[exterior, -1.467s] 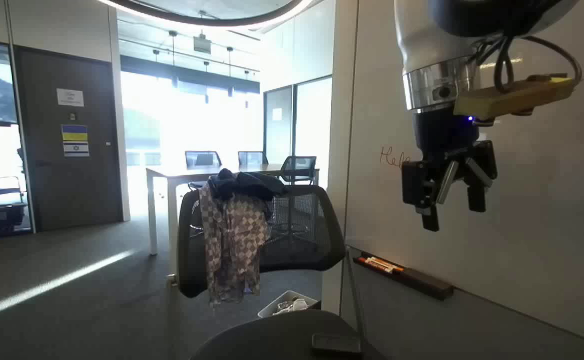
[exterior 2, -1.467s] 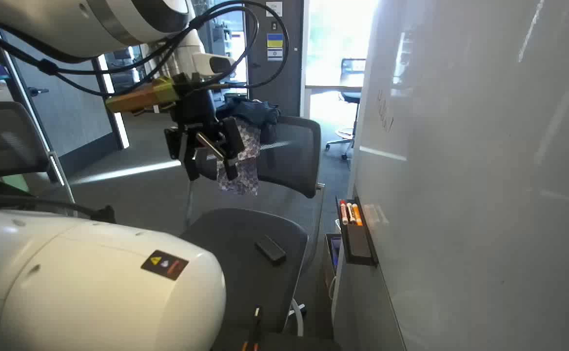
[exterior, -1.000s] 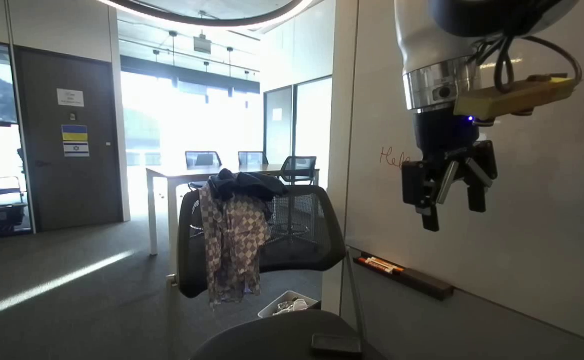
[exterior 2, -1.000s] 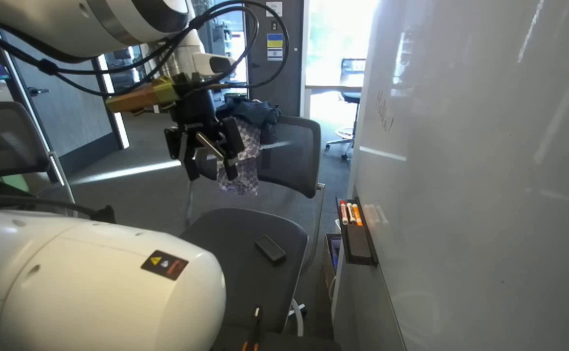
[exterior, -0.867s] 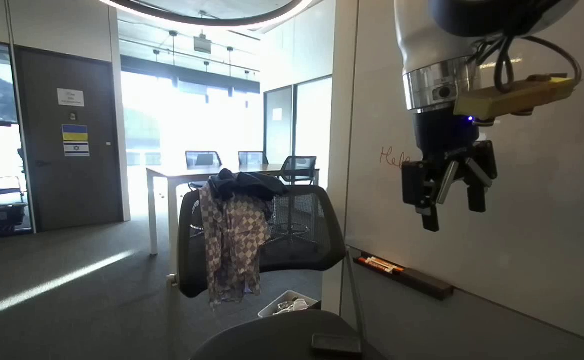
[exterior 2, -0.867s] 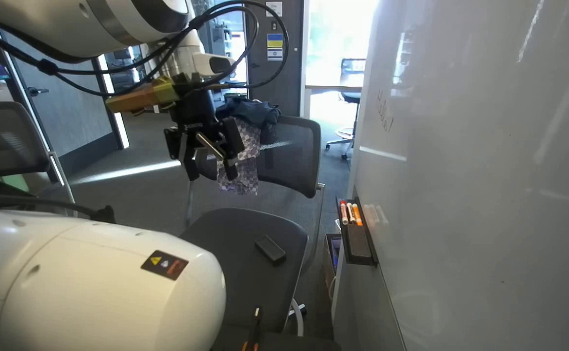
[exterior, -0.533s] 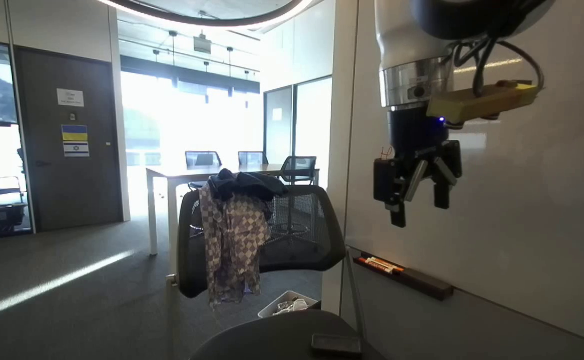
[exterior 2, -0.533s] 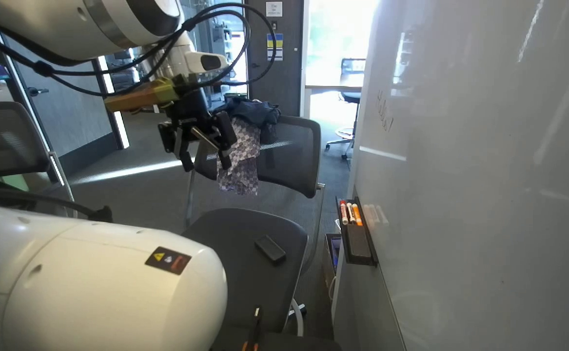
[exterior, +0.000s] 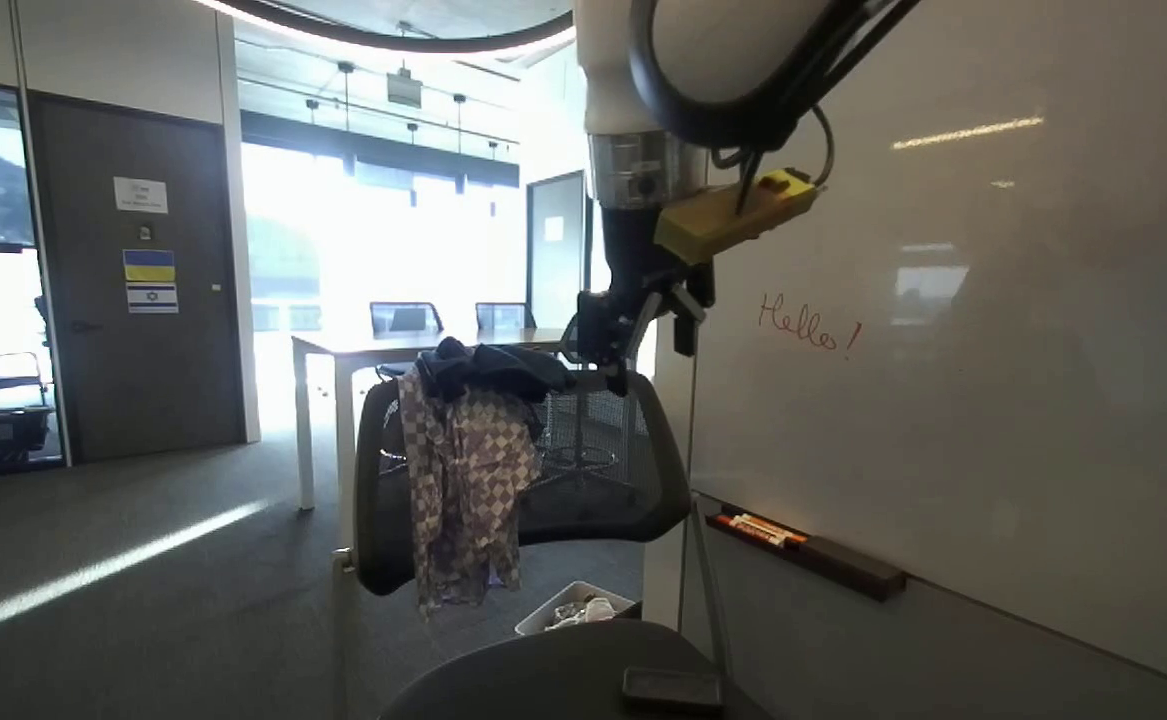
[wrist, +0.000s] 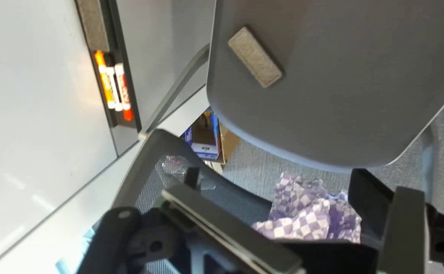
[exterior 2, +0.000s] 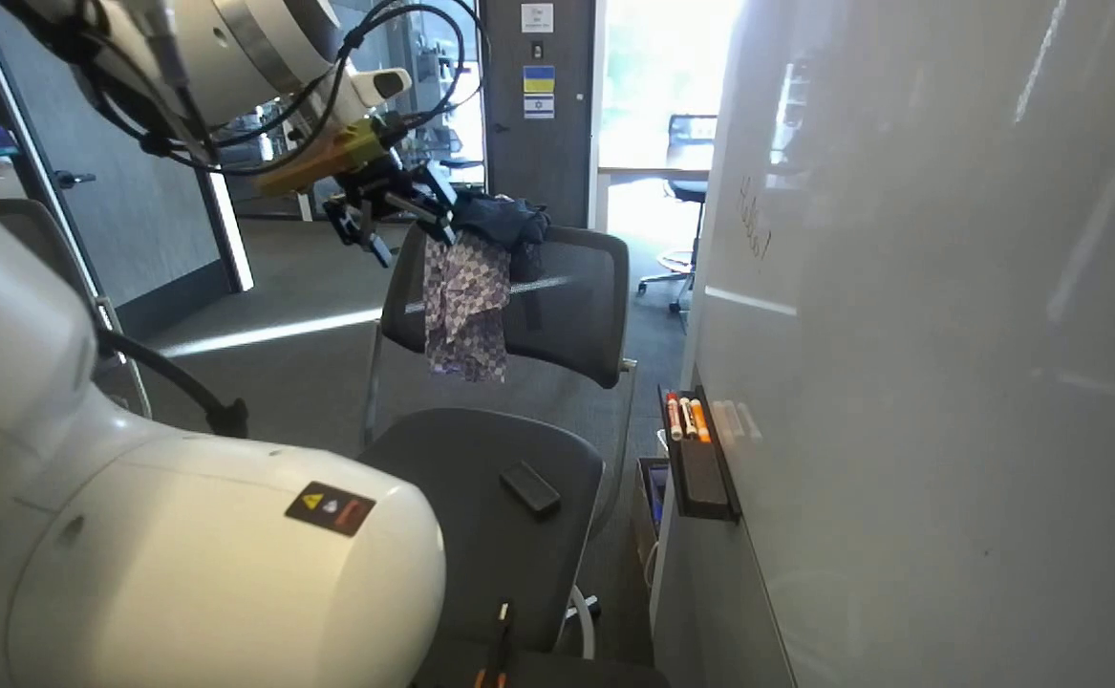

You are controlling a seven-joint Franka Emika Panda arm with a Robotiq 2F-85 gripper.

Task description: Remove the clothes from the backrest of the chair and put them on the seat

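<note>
Limply, clothes hang over backrest, beyond spread claw.

In an exterior view, the bottom edge cuts off the seat.

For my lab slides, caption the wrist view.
Gripper open, checked shirt hanging ungrasped over the mesh backrest, eraser-like block on the seat.
</note>
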